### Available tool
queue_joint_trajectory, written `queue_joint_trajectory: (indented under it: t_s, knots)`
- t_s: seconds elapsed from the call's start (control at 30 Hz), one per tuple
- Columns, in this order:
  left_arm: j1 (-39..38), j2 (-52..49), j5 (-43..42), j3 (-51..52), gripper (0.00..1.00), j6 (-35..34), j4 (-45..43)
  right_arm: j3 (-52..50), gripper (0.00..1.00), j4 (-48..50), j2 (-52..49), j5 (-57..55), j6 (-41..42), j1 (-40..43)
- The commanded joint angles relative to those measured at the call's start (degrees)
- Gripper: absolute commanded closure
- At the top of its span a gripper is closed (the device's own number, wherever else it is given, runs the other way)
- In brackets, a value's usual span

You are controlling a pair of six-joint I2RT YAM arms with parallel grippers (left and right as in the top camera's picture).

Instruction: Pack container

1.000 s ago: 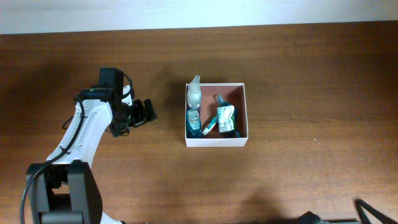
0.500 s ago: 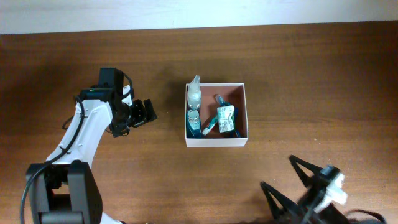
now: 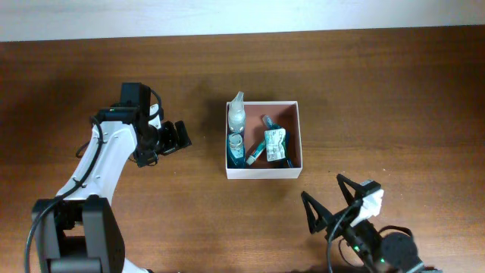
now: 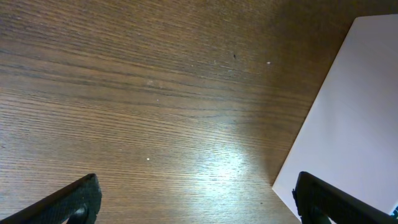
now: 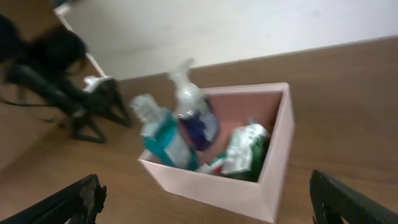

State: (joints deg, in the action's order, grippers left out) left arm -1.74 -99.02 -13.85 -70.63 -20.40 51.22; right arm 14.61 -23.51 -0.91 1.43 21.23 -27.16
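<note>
The container [image 3: 264, 173], a square white-walled box with a reddish-brown inside, sits mid-table. It holds a clear pump bottle [image 3: 237, 115], a teal bottle [image 3: 236, 149] and a green-and-white pouch [image 3: 276, 145]. My left gripper [image 3: 176, 136] is open and empty, hovering left of the container; in the left wrist view [image 4: 199, 208] the white wall [image 4: 354, 112] lies at the right. My right gripper [image 3: 331, 203] is open and empty, below and right of the container. In the right wrist view [image 5: 208, 211] the container [image 5: 205, 186] lies ahead with the bottles standing in it.
The table [image 3: 394, 98] is dark brown wood, with a white wall strip along its far edge. The left arm [image 5: 62, 93] shows blurred beyond the container in the right wrist view.
My right arm has come into view from the bottom right corner and moved up and left toward the container. The left arm and the container's contents have not moved.
</note>
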Motion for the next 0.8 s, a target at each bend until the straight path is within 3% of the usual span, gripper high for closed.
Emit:
queue_joint_trajectory:
  t_s: [0.0, 0.57, 0.77]
  knots:
    - [0.0, -0.6, 0.2, -0.5, 0.01, 0.3, 0.0, -1.7, 0.02, 1.4, 0.5, -3.7, 0.5, 0.2]
    - [0.0, -0.6, 0.2, -0.5, 0.01, 0.3, 0.0, -5.3, 0.02, 5.9, 0.5, -3.6, 0.0, 0.2]
    - [0.0, -0.6, 0.2, -0.5, 0.01, 0.3, 0.0, -11.5, 0.01, 13.6, 0.5, -1.8, 0.1, 0.2]
